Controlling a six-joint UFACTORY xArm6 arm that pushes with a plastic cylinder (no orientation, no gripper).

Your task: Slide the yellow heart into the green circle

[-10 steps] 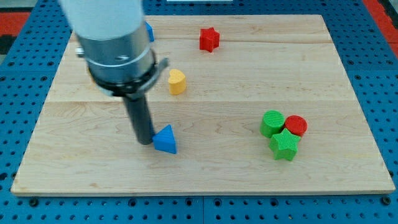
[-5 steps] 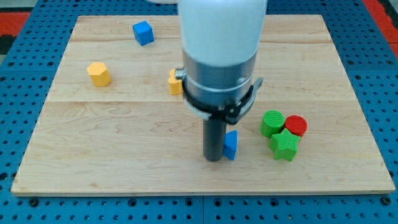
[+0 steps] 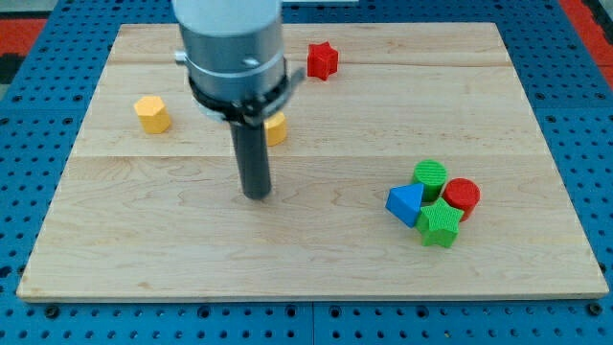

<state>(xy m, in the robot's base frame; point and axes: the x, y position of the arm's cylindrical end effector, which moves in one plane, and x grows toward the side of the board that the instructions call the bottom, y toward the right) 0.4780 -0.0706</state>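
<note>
The yellow heart (image 3: 276, 129) lies on the wooden board (image 3: 306, 249) left of centre, partly hidden behind the arm. The green circle (image 3: 430, 176) sits at the view's right, in a cluster with other blocks. My tip (image 3: 255, 195) rests on the board just below the yellow heart, apart from it and far left of the green circle.
Touching the green circle are a blue triangle (image 3: 405, 204), a red circle (image 3: 462, 195) and a green star (image 3: 440, 224). A yellow hexagon (image 3: 151, 113) lies at the view's left. A red star (image 3: 323, 59) lies near the top centre.
The blue triangle was pushed right into the cluster, nudging the green circle. My tip has since moved back left, to below the yellow heart.
</note>
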